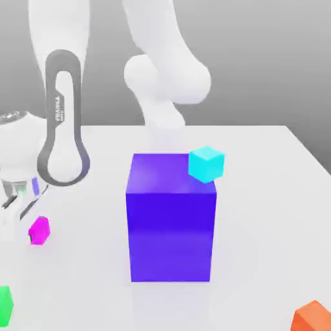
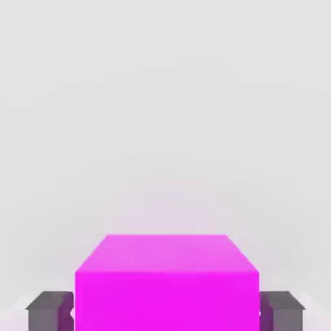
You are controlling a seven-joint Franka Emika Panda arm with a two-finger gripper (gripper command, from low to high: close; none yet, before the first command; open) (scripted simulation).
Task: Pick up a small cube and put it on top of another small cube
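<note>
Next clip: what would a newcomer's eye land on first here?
The big blue-purple block mid-table, with a cyan cube by its far top corner. Then the magenta cube, held between the end effector fingers at the exterior view's left.

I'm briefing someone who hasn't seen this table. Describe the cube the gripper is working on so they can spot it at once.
Start at the big blue-purple block in the middle of the white table, then look far to the exterior view's left, under the white arm. There sits the small magenta cube, with the gripper shut on its sides. Its colour separates it from the cyan cube, the green cube and the orange cube.
</note>
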